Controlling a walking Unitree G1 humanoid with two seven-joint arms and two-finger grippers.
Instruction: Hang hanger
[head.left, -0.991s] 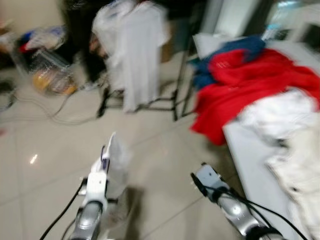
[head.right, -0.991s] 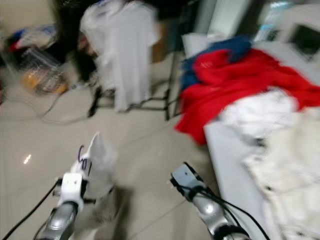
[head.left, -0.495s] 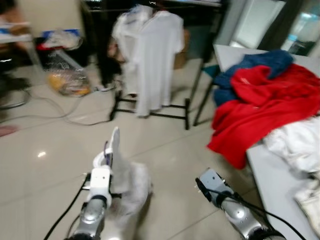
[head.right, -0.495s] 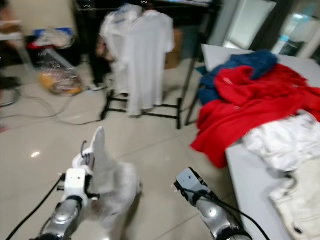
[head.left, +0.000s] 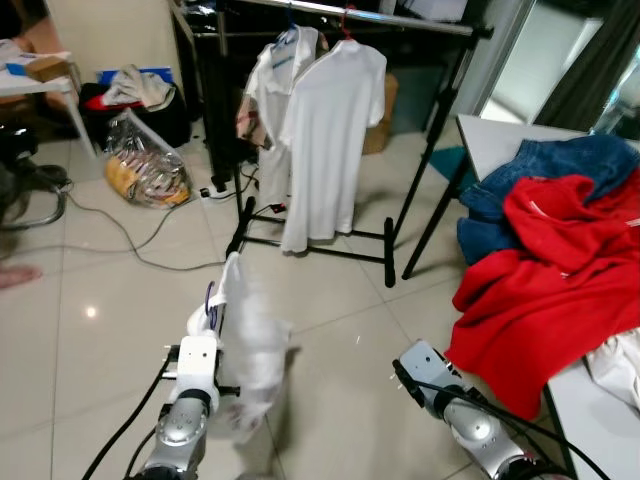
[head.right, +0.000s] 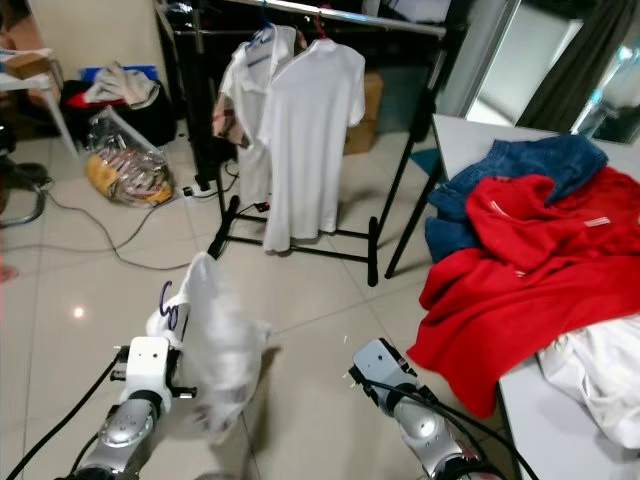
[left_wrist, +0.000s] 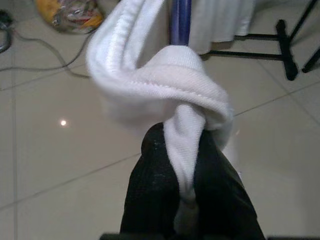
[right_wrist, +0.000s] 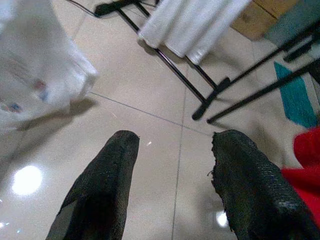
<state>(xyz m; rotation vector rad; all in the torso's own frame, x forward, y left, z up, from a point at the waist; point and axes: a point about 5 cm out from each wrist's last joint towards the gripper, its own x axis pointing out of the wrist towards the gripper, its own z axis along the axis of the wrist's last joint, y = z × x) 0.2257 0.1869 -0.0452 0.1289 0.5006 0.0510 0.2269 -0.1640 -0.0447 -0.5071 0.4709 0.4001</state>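
Carried low at about 7 o'clock: a white garment (head.left: 245, 345) on a purple hanger (head.left: 211, 303), hook poking up beside the cloth. Pinched between the closed black fingers (left_wrist: 155, 195) of the left gripper (left_wrist: 181, 200), with a fold of fabric trapped in the grip and the hanger's purple bar (left_wrist: 179, 22) rising just beyond. Held forward at about 5 o'clock, the right gripper (right_wrist: 172, 172), fingers spread wide with nothing between them, only floor tiles below.

Ahead at 12 o'clock stood the clothes rack (head.left: 400, 20), well apart, with two white shirts (head.left: 330, 130) already hung towards its 11 o'clock end and bare rail towards 1 o'clock. Off at 3 o'clock, a table (head.left: 490, 140) heaped with a red garment (head.left: 545, 275) and a blue one (head.left: 560, 165).

Step in hand, by judgement: closing on the rack, hanging not yet begun. Best done by approaching the free stretch of rail, clear of the rack's black foot and the cable (head.left: 120, 235) on the floor at 10 o'clock. Worth raising the hook above the rail before lowering it over, keeping the hook turned square to the bar. Grip partly on cloth, so likely to slip if swung; slow lift advised, free gripper available for steadying the hem.
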